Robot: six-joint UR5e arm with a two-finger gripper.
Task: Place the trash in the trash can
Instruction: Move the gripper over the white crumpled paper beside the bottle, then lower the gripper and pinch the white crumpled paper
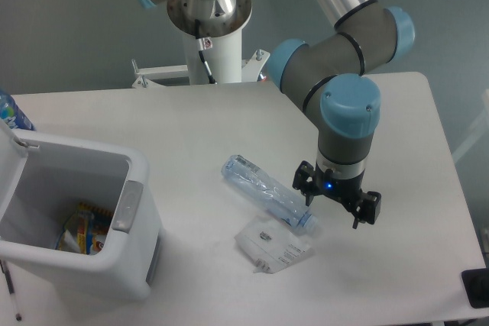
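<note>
A crushed clear bluish bottle lies on its side mid-table, white cap toward the lower right. Just below it rests a flat clear wrapper with small print. My gripper hangs open over the table, right beside the bottle's cap end, with nothing between its fingers. The white trash can stands at the front left with its lid swung open; colourful packets lie in its bottom.
A labelled blue-and-white bottle peeks out behind the bin at the left edge. The robot's white base pillar rises at the table's back edge. A dark object sits at the lower right corner.
</note>
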